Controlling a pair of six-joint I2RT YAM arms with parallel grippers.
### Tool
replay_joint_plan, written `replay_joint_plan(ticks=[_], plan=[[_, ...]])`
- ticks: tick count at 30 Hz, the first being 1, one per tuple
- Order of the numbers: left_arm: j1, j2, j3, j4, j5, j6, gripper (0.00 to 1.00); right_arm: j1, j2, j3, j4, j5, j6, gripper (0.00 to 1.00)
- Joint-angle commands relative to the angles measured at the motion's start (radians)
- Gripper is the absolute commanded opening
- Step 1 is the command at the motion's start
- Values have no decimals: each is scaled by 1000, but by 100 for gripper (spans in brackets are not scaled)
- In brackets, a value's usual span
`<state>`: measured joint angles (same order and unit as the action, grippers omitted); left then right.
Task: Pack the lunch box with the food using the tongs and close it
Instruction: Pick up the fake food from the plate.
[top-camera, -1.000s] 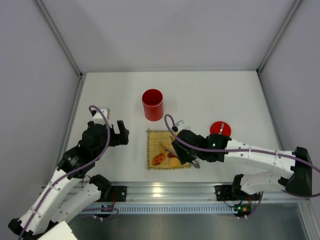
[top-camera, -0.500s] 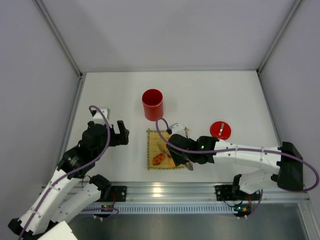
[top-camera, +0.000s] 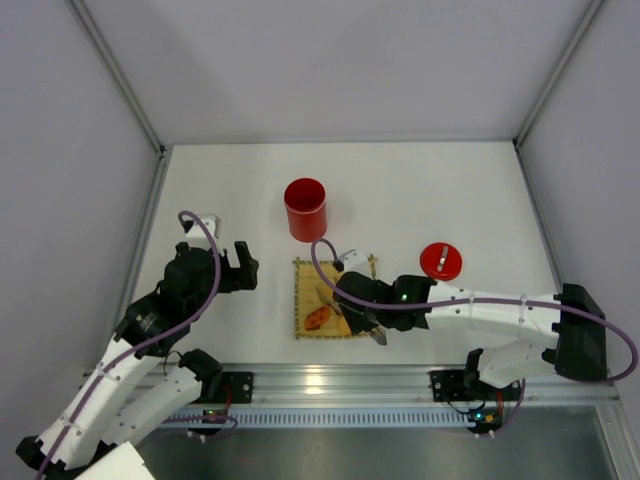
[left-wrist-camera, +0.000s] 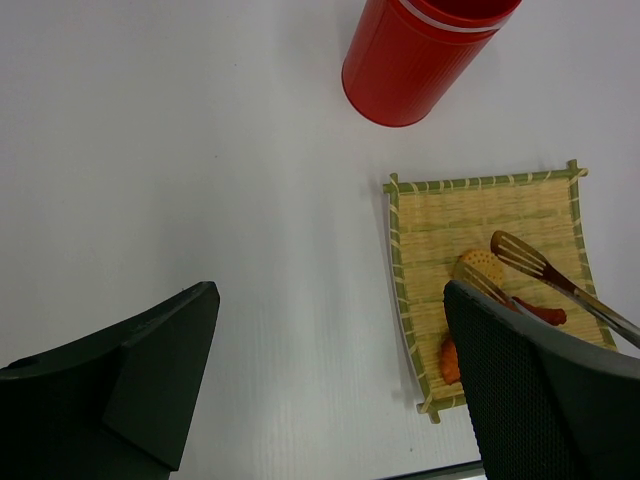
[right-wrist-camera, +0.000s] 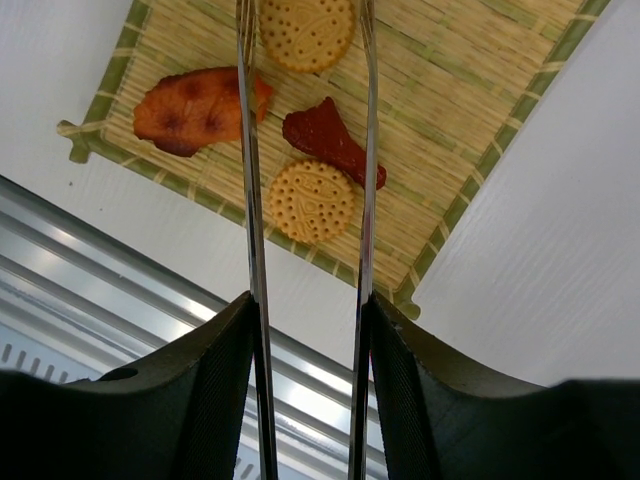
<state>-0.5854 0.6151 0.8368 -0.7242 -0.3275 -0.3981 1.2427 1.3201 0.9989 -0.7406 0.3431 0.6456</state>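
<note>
Silver tongs (left-wrist-camera: 517, 252), clamped in the right gripper (right-wrist-camera: 310, 325), hang over the bamboo mat (right-wrist-camera: 480, 110), tips flanking a yellow biscuit (right-wrist-camera: 305, 30) among the food (right-wrist-camera: 195, 110). Left of the mat the left gripper (left-wrist-camera: 335, 350) gapes wide, empty. Beyond the mat stands the open red lunch box (top-camera: 305, 208); its lid (top-camera: 440, 260) lies right of the mat.

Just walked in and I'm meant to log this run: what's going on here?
The right gripper holds the tongs over the bamboo mat, their tips on either side of a round cracker. The left gripper hangs open beside the mat. The red lunch box stands open behind; its lid lies off to the side.
</note>
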Motion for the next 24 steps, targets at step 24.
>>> replay_joint_plan(ticks=[24], plan=[[-14, -9, -7, 32, -21, -13, 99, -23, -24, 234, -91, 125, -93, 34]])
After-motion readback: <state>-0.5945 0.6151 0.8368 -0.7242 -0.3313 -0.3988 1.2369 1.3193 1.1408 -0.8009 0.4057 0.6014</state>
